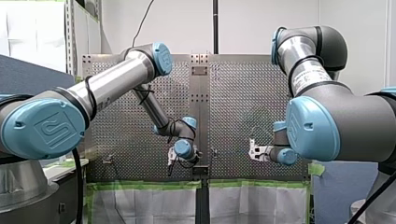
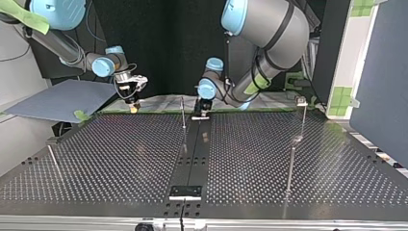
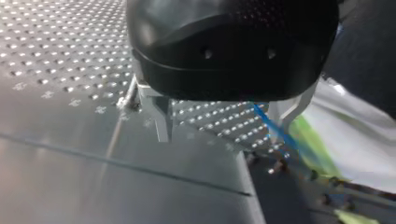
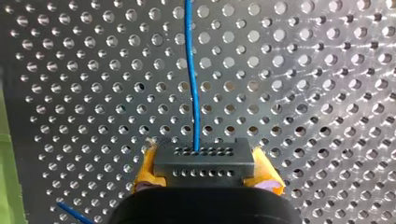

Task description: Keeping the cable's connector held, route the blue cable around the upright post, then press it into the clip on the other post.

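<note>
Clearly my right gripper is the anchor. Its yellow pads are clamped on the black connector, so the cable has 1 fixed end and runs straight out ahead over the table. My left gripper is placed for the routing. It sits low by the table's edge with its 2 metal fingers apart, and the cable slants between them, close to 1 finger; whether it touches I cannot tell. In the top view the thin post stands just beside that gripper. The other post, seemingly bearing the clip, is well apart. I judge the routing not yet started.
</note>
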